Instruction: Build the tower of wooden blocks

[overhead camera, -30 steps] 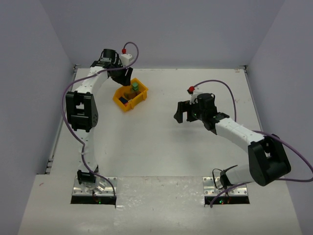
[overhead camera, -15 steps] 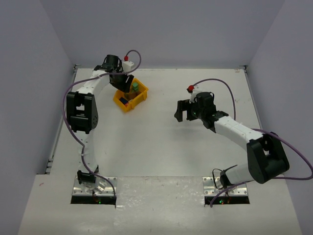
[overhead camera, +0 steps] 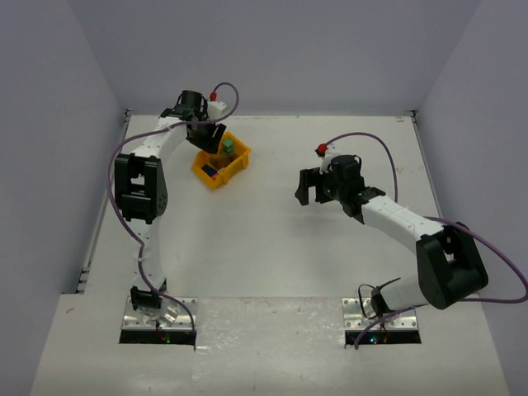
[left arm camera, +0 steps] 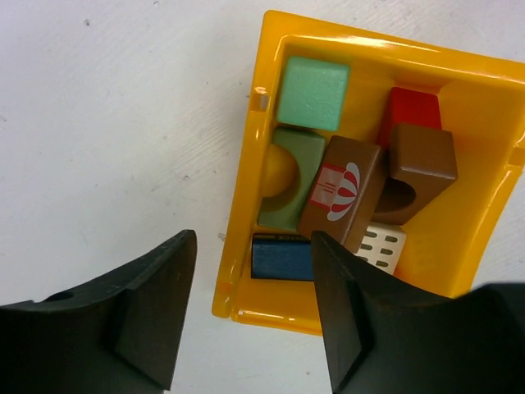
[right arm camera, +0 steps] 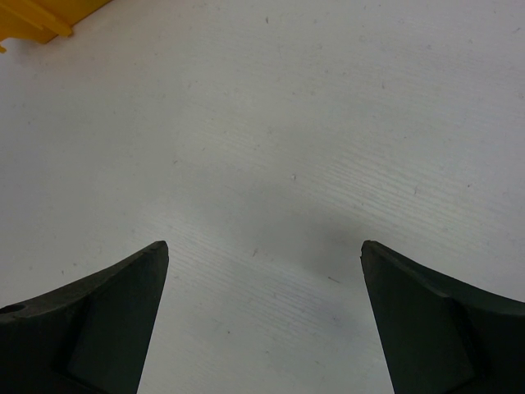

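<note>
The wood blocks lie in a yellow-orange bin (left arm camera: 344,34) at the back left of the table: a light green cube (left arm camera: 312,93), a red block (left arm camera: 410,111), an olive arch (left arm camera: 305,164), a brown brick with a picture (left arm camera: 343,193), a brown arch (left arm camera: 421,160), a blue block (left arm camera: 281,257) and a cream block (left arm camera: 381,246). My left gripper (left arm camera: 253,238) hangs open above the bin's far left side, one finger outside the wall and one over the blocks, holding nothing. My right gripper (right arm camera: 264,244) is wide open over bare table. No tower is in view.
The bin (overhead camera: 219,161) sits tilted near the back wall. In the top view my left gripper (overhead camera: 210,136) is over its far side. My right gripper (overhead camera: 307,188) hovers right of centre. Walls close the table on three sides.
My left gripper has shifted a little over the bin and its jaws have widened slightly. The right arm has barely moved.
</note>
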